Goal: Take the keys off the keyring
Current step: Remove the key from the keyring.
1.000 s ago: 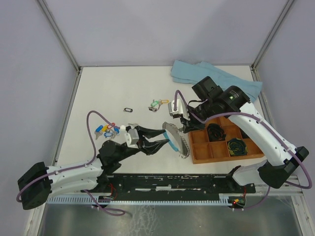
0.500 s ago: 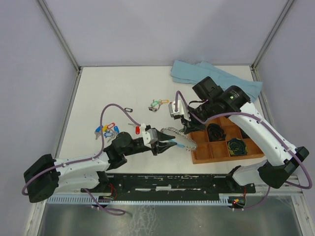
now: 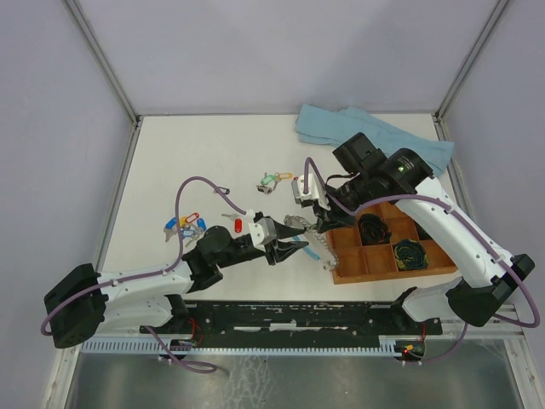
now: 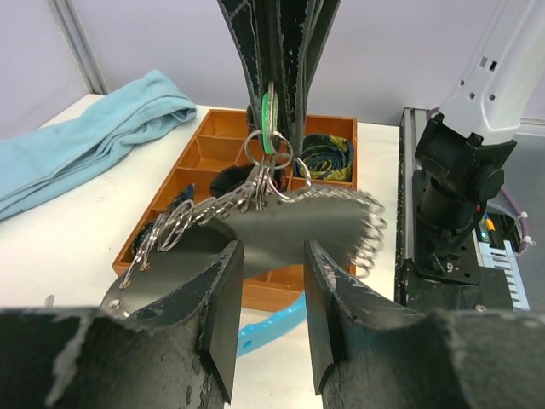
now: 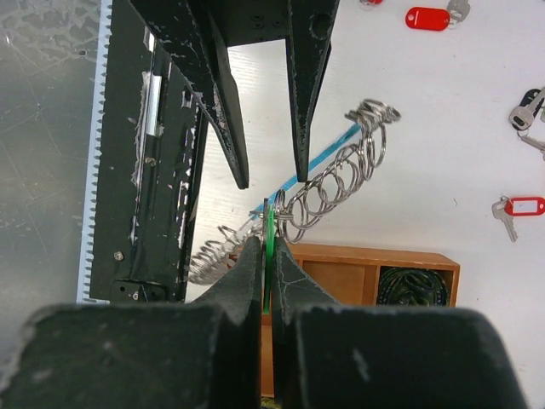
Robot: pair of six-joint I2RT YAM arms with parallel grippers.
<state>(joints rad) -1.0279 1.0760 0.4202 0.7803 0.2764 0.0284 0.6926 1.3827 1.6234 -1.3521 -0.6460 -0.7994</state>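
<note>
Right hand clenched on green-tagged key, left hand spread, keyring at tray edge

**Entry: three views, one moment.**
- Light: bright, even and diffuse, no hard-edged shadow in any view.
- Table: near-white in the top view. In the right wrist view it is almost washed out.
- Shadows: soft and short, lying close under my left arm in the top view.
- Glare: small glints on the keyring loops. Dull, patchy sheen on the metal sheet at the near edge.
- Focus, top view: sharp throughout.
- Focus, left wrist: my left fingers are soft and dark. Just beyond them is a dark smeared shape. The tray and cloth are fairly clear.
- Focus, right wrist: my right fingers are blurred at the bottom. The green tag pinched between them is a thin, crisp line.
</note>
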